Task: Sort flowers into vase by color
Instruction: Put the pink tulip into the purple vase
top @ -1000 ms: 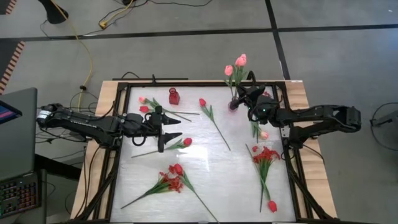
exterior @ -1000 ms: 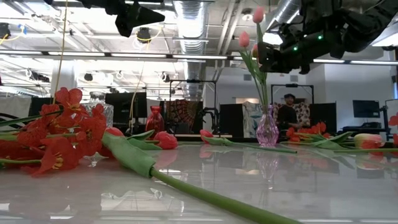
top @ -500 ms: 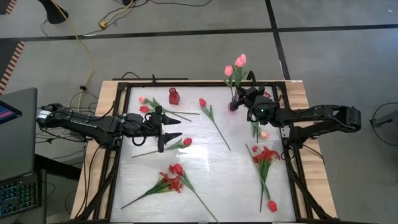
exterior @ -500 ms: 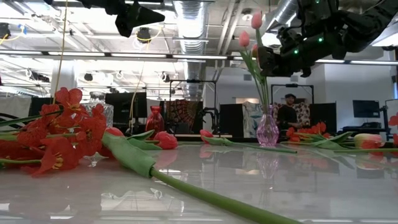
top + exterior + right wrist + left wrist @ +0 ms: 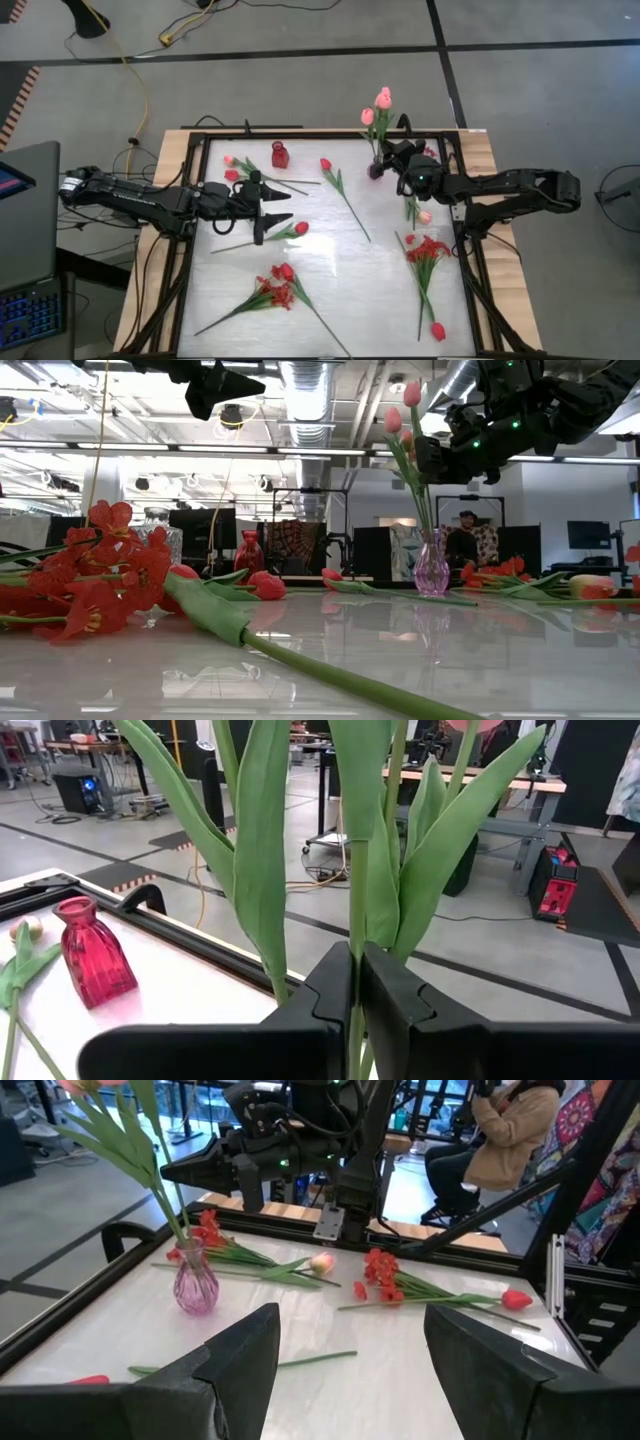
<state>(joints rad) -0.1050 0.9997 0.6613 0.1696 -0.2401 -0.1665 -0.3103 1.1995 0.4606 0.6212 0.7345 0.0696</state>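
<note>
Around me lay red sprays [image 5: 428, 249] at six o'clock and the red vase [image 5: 279, 155] far at eleven. My right arm reached in from three o'clock, my right gripper [image 5: 392, 157] pinched on the pink tulips [image 5: 376, 108] standing in the pink vase [image 5: 375, 170]. My left gripper [image 5: 277, 217] hung open.

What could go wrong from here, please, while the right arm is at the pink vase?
1. The right gripper is shut on a tulip stem standing in the pink vase; pulling sideways could tip that narrow vase.
2. On release, the tall pink tulips lean and may topple it.
</note>
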